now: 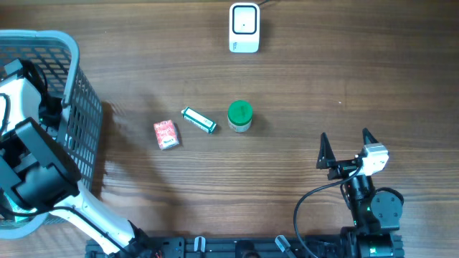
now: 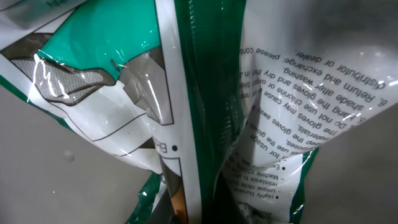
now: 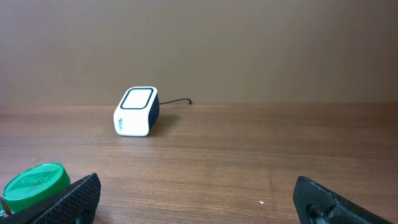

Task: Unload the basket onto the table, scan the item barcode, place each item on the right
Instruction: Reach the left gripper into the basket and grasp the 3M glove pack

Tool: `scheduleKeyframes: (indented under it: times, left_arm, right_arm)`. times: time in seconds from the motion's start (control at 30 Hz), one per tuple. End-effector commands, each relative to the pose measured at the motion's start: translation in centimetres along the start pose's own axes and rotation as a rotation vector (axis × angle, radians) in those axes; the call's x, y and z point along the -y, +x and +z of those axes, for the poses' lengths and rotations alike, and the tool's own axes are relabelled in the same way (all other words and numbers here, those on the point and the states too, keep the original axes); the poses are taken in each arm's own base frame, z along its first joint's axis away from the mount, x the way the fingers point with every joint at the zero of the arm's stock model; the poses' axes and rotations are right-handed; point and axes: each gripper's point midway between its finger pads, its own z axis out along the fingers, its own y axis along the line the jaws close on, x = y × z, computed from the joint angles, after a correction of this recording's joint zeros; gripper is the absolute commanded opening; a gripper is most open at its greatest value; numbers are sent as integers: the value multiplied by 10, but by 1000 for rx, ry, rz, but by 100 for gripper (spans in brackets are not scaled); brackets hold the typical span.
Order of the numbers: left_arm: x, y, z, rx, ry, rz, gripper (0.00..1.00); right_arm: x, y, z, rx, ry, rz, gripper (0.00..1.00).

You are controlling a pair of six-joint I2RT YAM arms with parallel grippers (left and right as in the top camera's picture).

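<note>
At the left edge of the counter (image 1: 301,93) stands a grey mesh basket (image 1: 72,86), and the left arm (image 1: 36,165) reaches down into it. The left claw is out of sight from above, and its own camera does not show its fingers. It is closed tight, and it seems to have hold of a plastic packet (image 2: 292,99), which bunches into a crease at the bottom middle of that view. The task looks barely begun. The packet has been gripped inside the basket but not yet lifted out, carried across or shown to the scanner (image 1: 244,29), which sits well apart at the far edge of the counter.

The packet is glossy and crinkled, green and white, with a dark green band down its middle. Small printed care text about gloves covers one white panel. No barcode shows on the faces in view, so the side to be scanned cannot be told.

The right claw (image 1: 345,136) rests near the front right with its fingers spread wide, holding nothing.

A green-lidded jar (image 1: 239,115), a red box (image 1: 166,134) and a small green-and-white box (image 1: 199,120) lie mid-counter.
</note>
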Motion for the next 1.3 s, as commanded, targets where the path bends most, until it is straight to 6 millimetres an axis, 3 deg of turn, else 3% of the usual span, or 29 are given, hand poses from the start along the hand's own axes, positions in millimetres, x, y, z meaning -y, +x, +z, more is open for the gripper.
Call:
scheduleKeyframes:
  times: [0.0,0.1,0.2,0.33,0.47,0.53,0.6,0.73,0.87,0.93,1.0,1.1,1.17,1.27]
  left_arm:
    - [-15,25,33,-100,-90,32,4]
    - [-15,23,26,-90,-79,30,4]
    - [-12,21,6,-76,-33,23,4]
    - [-4,13,-56,-5,119,2,4]
    - [-11,11,-141,107,307,-15,4]
    - [-15,20,-179,150,397,14,4]
    - [-16,43,-222,196,509,101,4]
    - [-19,80,-279,288,650,212,4]
    - [-21,122,-322,355,784,374,4]
    - [-20,132,-333,402,811,452,4]
    - [-25,120,-332,470,760,422,4]
    - [-23,119,-336,488,768,443,4]
    - [-14,123,-349,539,823,554,4]
    - [-13,120,-367,598,877,558,4]
  right_arm:
    - [-2,-1,0,6,-10,-9,100]
    - [-2,-1,0,6,-10,-9,100]
    - [-2,-1,0,6,-10,-9,100]
    - [-2,-1,0,6,-10,-9,100]
    - [-2,-1,0,6,-9,-9,100]
    - [-2,-1,0,6,-10,-9,99]
    - [-2,-1,0,6,-10,-9,100]
    - [-2,-1,0,6,-10,-9,100]
    - [-2,-1,0,6,-9,-9,100]
    - [-2,-1,0,6,-10,-9,100]
    - [-2,-1,0,6,-10,-9,100]
    - [-2,-1,0,6,-10,-9,100]
    - [-2,-1,0,6,-9,-10,100]
    - [-2,-1,0,6,-10,-9,100]
